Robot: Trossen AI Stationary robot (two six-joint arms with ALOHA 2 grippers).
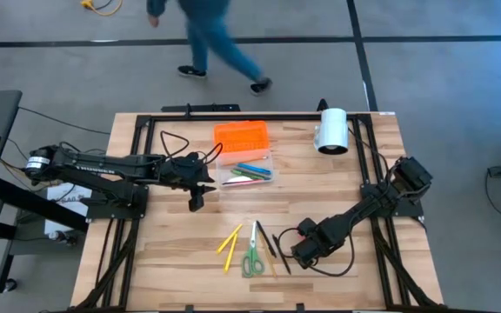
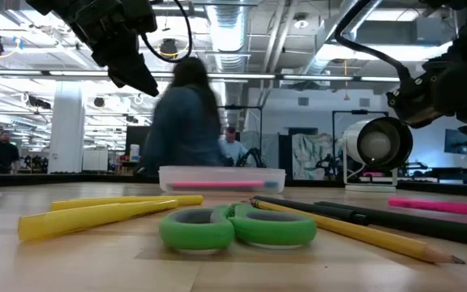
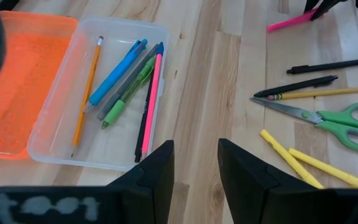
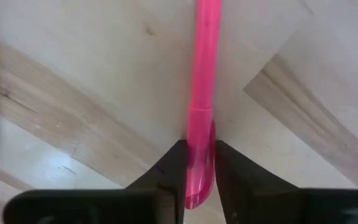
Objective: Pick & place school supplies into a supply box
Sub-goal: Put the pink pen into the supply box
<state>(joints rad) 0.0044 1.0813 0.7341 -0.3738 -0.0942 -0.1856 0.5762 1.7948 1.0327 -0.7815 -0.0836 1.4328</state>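
The clear supply box sits at the table's far middle, its orange lid open behind it. Several pens and a pencil lie inside. Two yellow pens, green-handled scissors, black pens and a pencil lie loose near the front edge. My right gripper points down just right of them, shut on a pink pen. My left gripper hovers open beside the box's left end, holding nothing. My right gripper pinches the pink pen between its two fingers close to one end. The fingers come from above, pointing down, and lie across the pen. The rest of the pen runs out along the tabletop.
A white cylinder stands at the far right of the table. A person walks past beyond the far edge. Bare wood lies between the box and the loose supplies.
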